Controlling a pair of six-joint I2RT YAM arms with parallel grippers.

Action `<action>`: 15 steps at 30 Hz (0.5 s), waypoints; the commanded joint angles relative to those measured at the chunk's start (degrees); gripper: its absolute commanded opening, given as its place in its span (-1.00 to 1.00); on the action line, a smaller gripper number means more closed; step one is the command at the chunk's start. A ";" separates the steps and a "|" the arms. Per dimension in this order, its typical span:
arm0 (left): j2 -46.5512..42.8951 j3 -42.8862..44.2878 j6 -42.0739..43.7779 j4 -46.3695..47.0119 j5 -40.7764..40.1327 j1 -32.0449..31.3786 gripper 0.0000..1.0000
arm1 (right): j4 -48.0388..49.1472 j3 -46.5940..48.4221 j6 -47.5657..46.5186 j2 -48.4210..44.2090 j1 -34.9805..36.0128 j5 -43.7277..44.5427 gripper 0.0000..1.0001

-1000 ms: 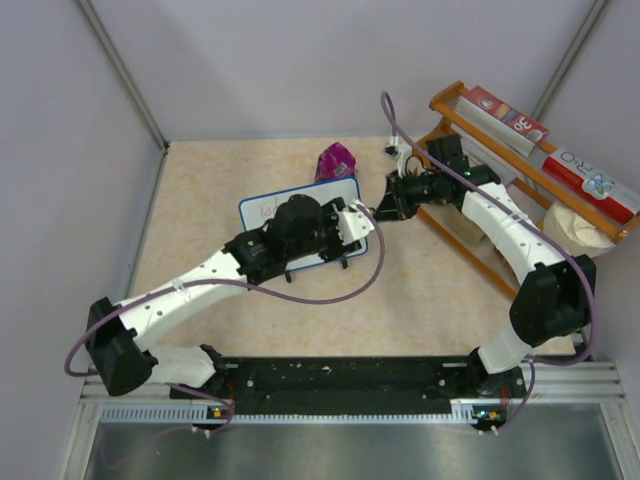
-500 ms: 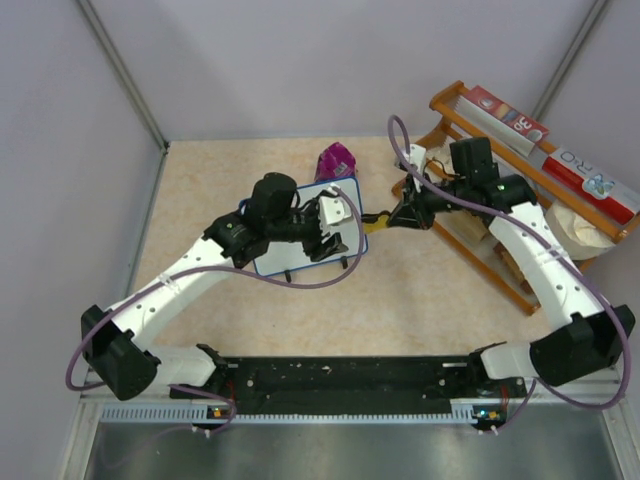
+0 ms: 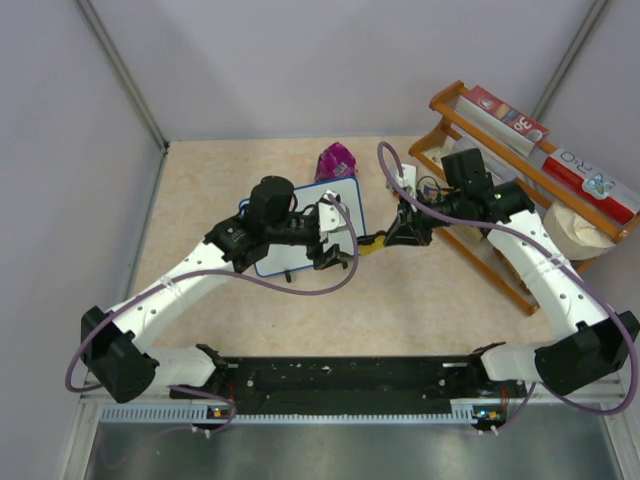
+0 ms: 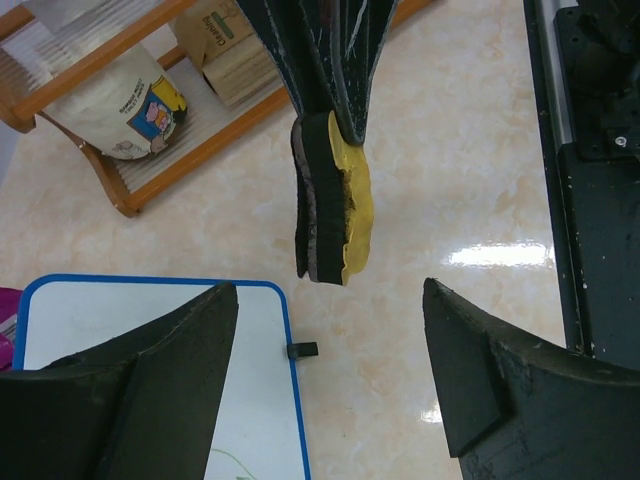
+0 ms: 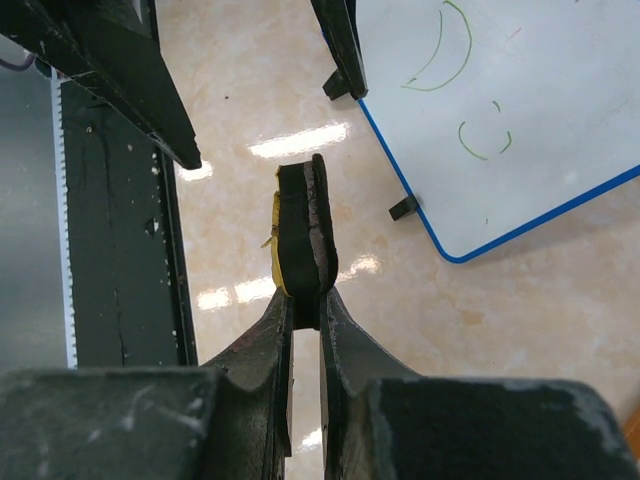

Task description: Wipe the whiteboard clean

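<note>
The whiteboard (image 3: 343, 196), white with a thin blue frame and black feet, lies flat on the table, partly under my left arm. Green marks (image 5: 440, 60) show on it in the right wrist view (image 5: 500, 120). My left gripper (image 3: 333, 238) is open and empty over the board's right edge (image 4: 262, 420), one finger above the board and one above the table. My right gripper (image 3: 394, 237) is shut on the yellow-and-black eraser (image 3: 372, 243), held on edge just right of the board and above the table. The eraser also shows in both wrist views (image 4: 333, 200) (image 5: 300, 240).
A wooden rack (image 3: 497, 265) with boxes and a bag stands at the right. A purple object (image 3: 337, 160) sits just behind the board. A black base rail (image 3: 350, 375) runs along the near edge. Grey walls close the left and back sides.
My left gripper has stayed over the board's right edge. My right gripper has moved nearer with the eraser, close to the left gripper.
</note>
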 commanded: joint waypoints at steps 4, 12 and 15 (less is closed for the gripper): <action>1.47 0.97 1.65 3.28 5.22 -0.38 0.59 | -0.10 0.86 -1.95 -1.97 1.31 -1.94 -1.00; 5.07 3.35 2.44 2.05 4.78 -1.78 0.58 | -0.10 1.04 -1.78 -2.05 1.40 -2.21 -1.00; 5.78 3.61 2.27 2.14 4.87 -1.87 0.56 | -0.10 0.95 -1.78 -1.97 1.49 -2.03 -1.00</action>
